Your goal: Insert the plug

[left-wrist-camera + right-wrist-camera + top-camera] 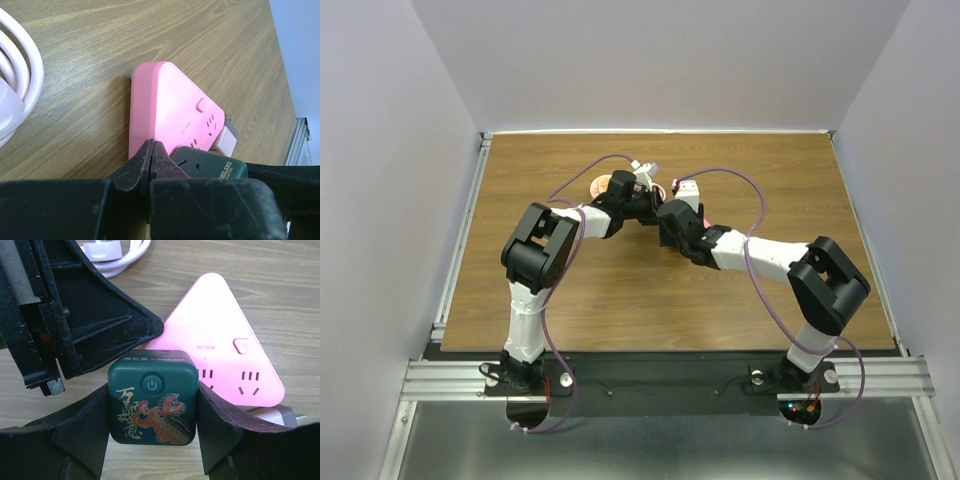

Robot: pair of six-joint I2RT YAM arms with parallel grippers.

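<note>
A pink triangular power strip (220, 335) lies flat on the wooden table; it also shows in the left wrist view (170, 110). My right gripper (152, 412) is shut on a dark green cube plug (152, 397) with a power button and a dragon print, held at the strip's near left corner, over its sockets. The cube also shows in the left wrist view (212, 162). My left gripper (151, 150) is shut and empty, its tips at the strip's near edge beside the cube. In the top view both grippers meet at mid-table, left (638, 195) and right (672, 215).
A coiled white cable (20, 85) lies left of the strip, its white plug (102, 249) beyond the left gripper. A white adapter (227, 137) sits at the strip's right side. The wooden table (620, 290) has metal rails at its left and near edges.
</note>
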